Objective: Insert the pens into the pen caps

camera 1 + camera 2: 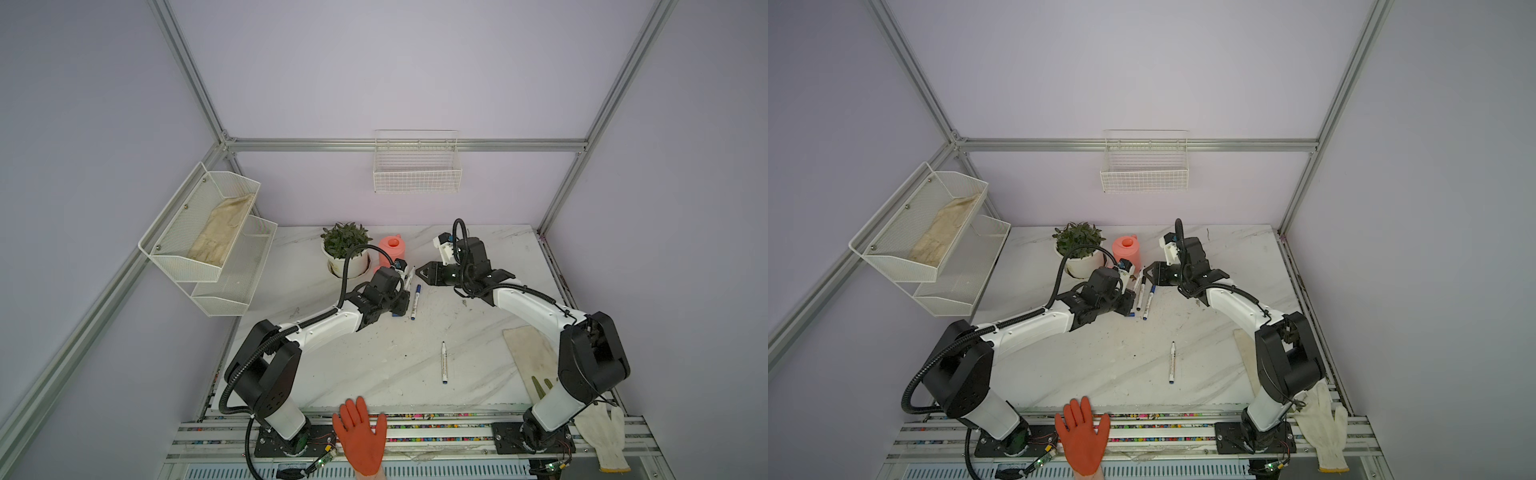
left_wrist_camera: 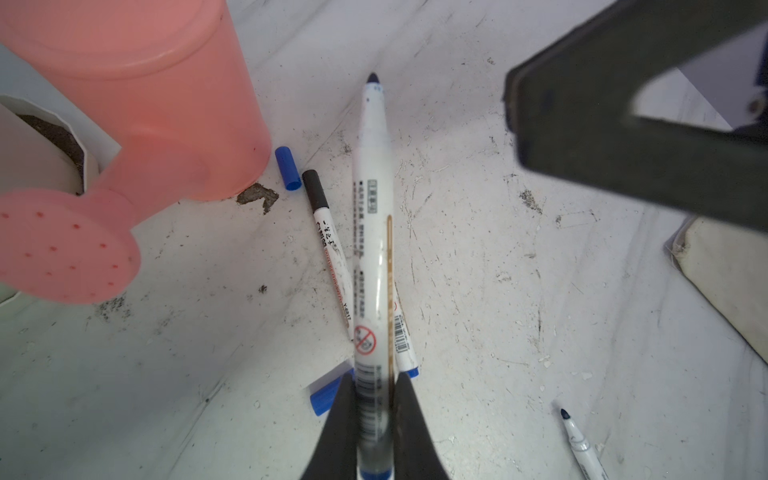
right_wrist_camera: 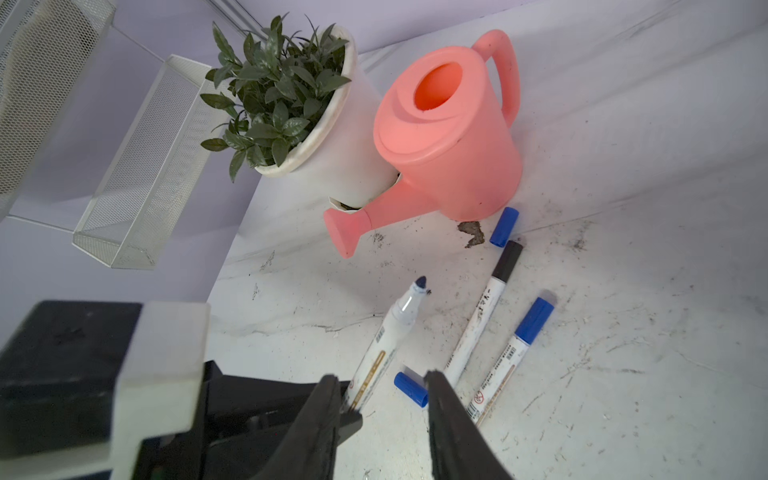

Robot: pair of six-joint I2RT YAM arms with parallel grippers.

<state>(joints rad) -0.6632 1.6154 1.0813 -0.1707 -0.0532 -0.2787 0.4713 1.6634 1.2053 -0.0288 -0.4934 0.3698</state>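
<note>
**Bimanual pen station.** Clock directions are read in the top views, with 12 o'clock taken as the far edge of the table (image 1: 374, 374).

The left gripper (image 2: 374, 399) is clamped tight on the rear barrel of an uncapped pen (image 2: 372, 249). This pen is held above the table, with its blue tip pointed toward about 1 o'clock. The right gripper (image 3: 384, 386) is shown near that tip, at about 3 o'clock of it. Its jaws are partly parted and nothing is gripped between them.

Two pens are laid side by side beneath the held one: a black-capped pen (image 3: 484, 320) and, at its 3 o'clock, a blue-capped pen (image 3: 513, 353). Both caps are seated and turned toward 12 o'clock.

A loose blue cap (image 3: 504, 226) is found at 12 o'clock of the black cap, just beside the base of the pink watering can (image 3: 449, 133). A second loose cap (image 3: 409, 388) is seen at about 8 o'clock of the pair, near the left gripper.

A fourth pen (image 1: 444, 362), uncapped, is laid alone at 5 o'clock, well apart, with its tip toward 12 o'clock. The potted plant (image 3: 282, 95) is placed at 9 o'clock of the can.
</note>
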